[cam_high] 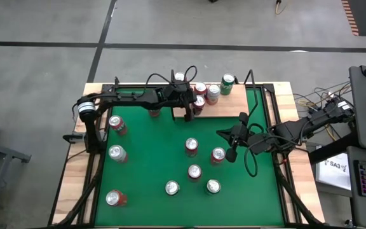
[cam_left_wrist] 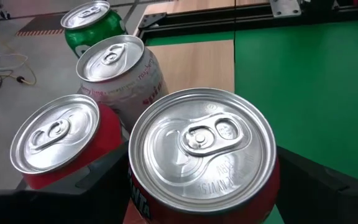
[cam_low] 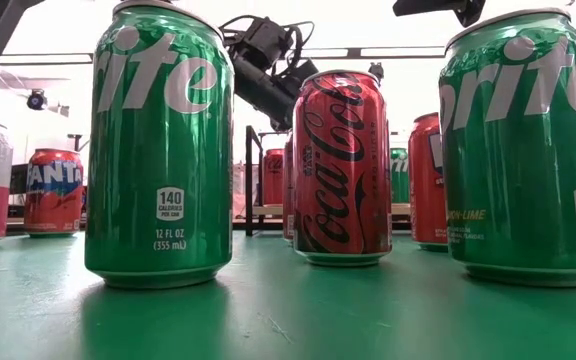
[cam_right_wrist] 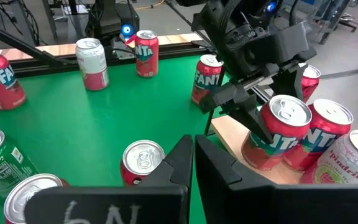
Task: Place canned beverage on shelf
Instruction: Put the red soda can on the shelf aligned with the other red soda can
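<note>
The shelf point(cam_high: 230, 105) is a tan board at the table's far edge. On it stand a green can point(cam_left_wrist: 95, 22), a pink-and-white can point(cam_left_wrist: 120, 62) and a red can point(cam_left_wrist: 55, 143). My left gripper point(cam_high: 194, 107) reaches in from the table's left and is shut on another red canned beverage point(cam_right_wrist: 278, 130) over the board's left end, beside the red can. My right gripper point(cam_right_wrist: 194, 162) hangs shut and empty above the table's right middle, its fingers pointing toward the table's left side. My left gripper pinches the red can's side wall point(cam_right_wrist: 273, 143) between its two fingers point(cam_left_wrist: 98, 177), one on each side, below the rim. The fingers come slanting down from the table's left. The can stands upright. I cannot tell whether its base touches the board.
Several loose cans stand on the green tabletop point(cam_high: 151, 146), among them red ones point(cam_high: 191, 146) point(cam_high: 218, 154) below my right gripper and others along the left edge point(cam_high: 116, 152). A black frame point(cam_high: 262, 102) borders the table. In the low view, two green cans point(cam_low: 158, 150) and a red cola can point(cam_low: 343, 165) stand close.
</note>
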Controlling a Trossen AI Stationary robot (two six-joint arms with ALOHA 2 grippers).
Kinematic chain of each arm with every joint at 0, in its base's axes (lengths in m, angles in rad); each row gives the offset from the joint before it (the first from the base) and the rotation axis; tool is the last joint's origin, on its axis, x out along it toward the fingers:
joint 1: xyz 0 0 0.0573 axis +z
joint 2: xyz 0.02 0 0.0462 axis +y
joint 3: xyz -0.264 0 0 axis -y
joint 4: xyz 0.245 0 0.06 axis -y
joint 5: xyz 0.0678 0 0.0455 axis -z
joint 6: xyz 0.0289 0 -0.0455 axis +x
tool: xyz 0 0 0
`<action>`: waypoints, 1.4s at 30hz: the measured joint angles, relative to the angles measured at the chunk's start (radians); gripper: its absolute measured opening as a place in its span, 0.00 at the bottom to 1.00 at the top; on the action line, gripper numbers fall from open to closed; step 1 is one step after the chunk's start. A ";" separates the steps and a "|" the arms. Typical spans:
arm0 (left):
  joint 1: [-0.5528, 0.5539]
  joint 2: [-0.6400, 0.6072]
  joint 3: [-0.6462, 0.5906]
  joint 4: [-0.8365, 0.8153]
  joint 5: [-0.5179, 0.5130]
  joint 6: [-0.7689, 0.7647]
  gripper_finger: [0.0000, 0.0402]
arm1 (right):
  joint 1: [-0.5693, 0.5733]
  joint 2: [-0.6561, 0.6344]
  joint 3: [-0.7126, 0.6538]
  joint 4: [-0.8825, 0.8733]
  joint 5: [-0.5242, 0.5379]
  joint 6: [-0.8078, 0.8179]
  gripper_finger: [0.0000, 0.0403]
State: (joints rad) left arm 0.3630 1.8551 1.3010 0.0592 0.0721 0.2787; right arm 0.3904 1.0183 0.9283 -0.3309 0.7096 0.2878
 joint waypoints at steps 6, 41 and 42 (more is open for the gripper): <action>0.007 0.004 0.000 0.020 0.000 -0.012 0.74 | 0.000 0.000 0.000 0.000 0.000 0.000 0.02; 0.008 0.005 -0.008 0.085 -0.001 -0.098 0.74 | 0.000 0.000 0.000 0.000 0.000 0.000 0.02; 0.008 0.005 -0.008 0.089 -0.001 -0.099 0.74 | 0.000 0.000 0.000 0.000 0.000 0.000 0.02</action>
State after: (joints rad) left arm 0.3714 1.8603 1.2930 0.1482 0.0715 0.1798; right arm 0.3904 1.0183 0.9279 -0.3308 0.7094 0.2882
